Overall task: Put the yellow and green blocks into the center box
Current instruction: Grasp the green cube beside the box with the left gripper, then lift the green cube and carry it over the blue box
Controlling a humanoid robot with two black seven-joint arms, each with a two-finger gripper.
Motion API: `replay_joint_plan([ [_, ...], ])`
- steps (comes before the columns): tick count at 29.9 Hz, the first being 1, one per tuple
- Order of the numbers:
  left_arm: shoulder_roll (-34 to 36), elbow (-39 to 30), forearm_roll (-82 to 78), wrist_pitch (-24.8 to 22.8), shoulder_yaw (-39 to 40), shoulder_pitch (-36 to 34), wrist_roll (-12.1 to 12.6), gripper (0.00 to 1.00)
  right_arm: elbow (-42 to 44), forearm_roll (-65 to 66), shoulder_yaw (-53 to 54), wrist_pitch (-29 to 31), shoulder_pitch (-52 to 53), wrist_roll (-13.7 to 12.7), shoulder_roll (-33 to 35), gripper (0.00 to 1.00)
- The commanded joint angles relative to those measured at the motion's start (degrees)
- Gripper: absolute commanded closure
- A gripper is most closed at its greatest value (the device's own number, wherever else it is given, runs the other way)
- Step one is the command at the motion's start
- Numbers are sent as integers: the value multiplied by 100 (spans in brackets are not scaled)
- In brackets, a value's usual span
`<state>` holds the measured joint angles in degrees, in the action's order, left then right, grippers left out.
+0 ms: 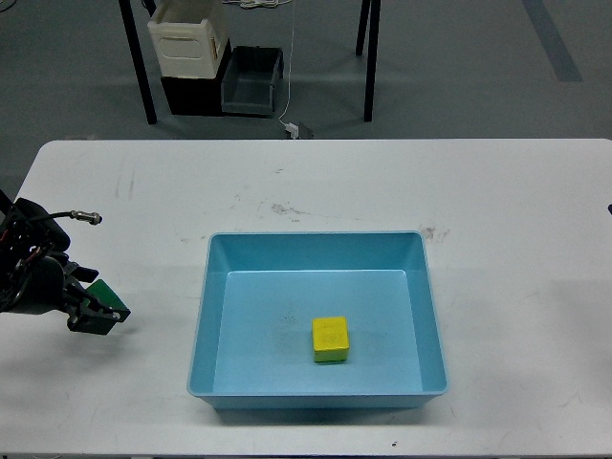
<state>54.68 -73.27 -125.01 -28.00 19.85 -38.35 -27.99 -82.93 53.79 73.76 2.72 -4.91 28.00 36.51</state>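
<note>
The blue center box [212, 316] sits on the white table, and the yellow block [330, 339] lies inside it on the floor, right of middle. The green block [106, 294] rests on the table left of the box, mostly covered by my left gripper [96, 308]. The gripper has come down over the block with its dark fingers [98, 321] straddling it, and the jaws look open around it. My right gripper is out of view past the right edge.
The white table [382, 191] extends all round the box. Beyond its far edge, on the floor, are black table legs, a cream bin [186, 38] and a grey crate [251, 81].
</note>
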Motion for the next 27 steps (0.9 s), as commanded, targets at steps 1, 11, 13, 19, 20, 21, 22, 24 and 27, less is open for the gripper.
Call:
replay_joint_plan([
  [1, -19, 6, 1, 0, -139, -6, -1, 17, 75, 0, 7, 0, -1, 0, -13, 1],
  [11, -27, 58, 1, 0, -183, -6, -1, 52, 84, 0, 7, -8, -1, 0, -48, 1],
  [13, -27, 137, 1, 0, -183, -6, -1, 57, 84, 0, 7, -8, -1, 0, -48, 1],
  [19, 16, 190, 116, 162, -139, -488, -1, 72, 84, 0, 7, -87, -1, 0, -65, 1],
  [20, 25, 190, 282, 294, -131, -672, -1, 72, 84, 0, 7, -113, -1, 0, -66, 1],
  [21, 34, 182, 502, 374, -113, -830, -1, 73, 84, 0, 7, -131, -1, 0, -66, 1],
  [22, 34, 173, 800, 401, -104, -989, -1, 73, 84, 0, 7, -131, -10, 0, -66, 1],
  [24, 78, 112, 1686, 401, -95, -1393, -1, 72, 84, 0, -2, -131, -10, 0, -66, 1],
  [27, 87, -90, 2848, 357, -139, -1999, -1, 72, 92, 9, -11, -140, -27, 0, -66, 1],
])
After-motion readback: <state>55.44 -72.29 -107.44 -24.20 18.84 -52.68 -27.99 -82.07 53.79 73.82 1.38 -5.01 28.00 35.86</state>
